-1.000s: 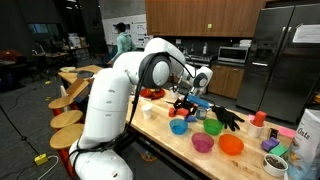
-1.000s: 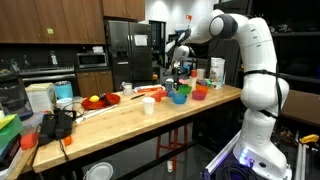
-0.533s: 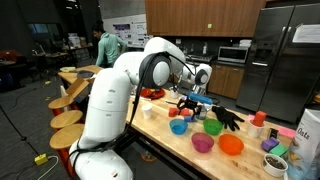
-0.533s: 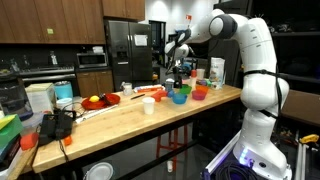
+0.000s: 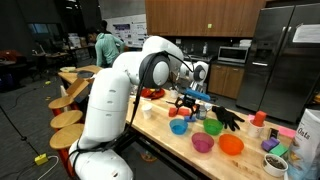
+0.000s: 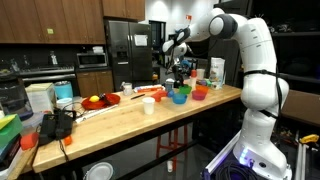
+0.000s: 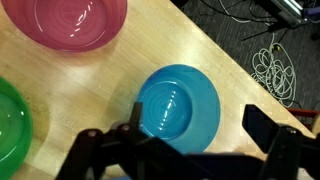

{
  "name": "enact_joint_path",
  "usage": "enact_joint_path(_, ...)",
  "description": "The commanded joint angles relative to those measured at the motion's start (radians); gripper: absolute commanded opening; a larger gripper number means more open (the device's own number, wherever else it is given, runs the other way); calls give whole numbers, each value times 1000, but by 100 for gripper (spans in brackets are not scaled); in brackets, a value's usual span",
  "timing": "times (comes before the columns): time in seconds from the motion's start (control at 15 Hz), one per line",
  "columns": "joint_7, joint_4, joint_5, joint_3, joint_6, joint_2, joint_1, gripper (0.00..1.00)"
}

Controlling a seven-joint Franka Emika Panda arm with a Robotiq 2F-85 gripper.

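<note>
In the wrist view a blue bowl [image 7: 178, 103] sits empty on the wooden counter [image 7: 95, 85], directly under my gripper [image 7: 198, 128]. The jaws stand wide open with nothing between them; one finger overlaps the bowl's left rim, the other is off its right side. In both exterior views the gripper [image 5: 186, 100] [image 6: 179, 76] hangs above the blue bowl [image 5: 178, 127] [image 6: 180, 97], not touching it. A pink bowl [image 7: 65, 22] and a green bowl [image 7: 12, 125] lie close by.
An orange bowl [image 5: 231, 146], a green bowl [image 5: 212, 127], a black glove [image 5: 228, 118] and a white cup [image 5: 151, 111] share the counter. The counter edge runs just beyond the blue bowl, with cables [image 7: 272, 65] on the floor below. Stools [image 5: 66, 118] stand alongside.
The gripper has drifted slightly upward over the blue bowl, its jaws still open. A person in the background has walked along.
</note>
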Motion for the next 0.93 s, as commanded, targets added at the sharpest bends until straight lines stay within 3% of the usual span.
enact_joint_path(0.0, -13, 0, 39, 13, -31, -35, -33, 100)
enact_joint_path(0.33, 21, 29, 11, 11, -22, 4, -18, 100)
enact_joint_path(0.87, 182, 180, 19, 17, -127, 198, -27, 100)
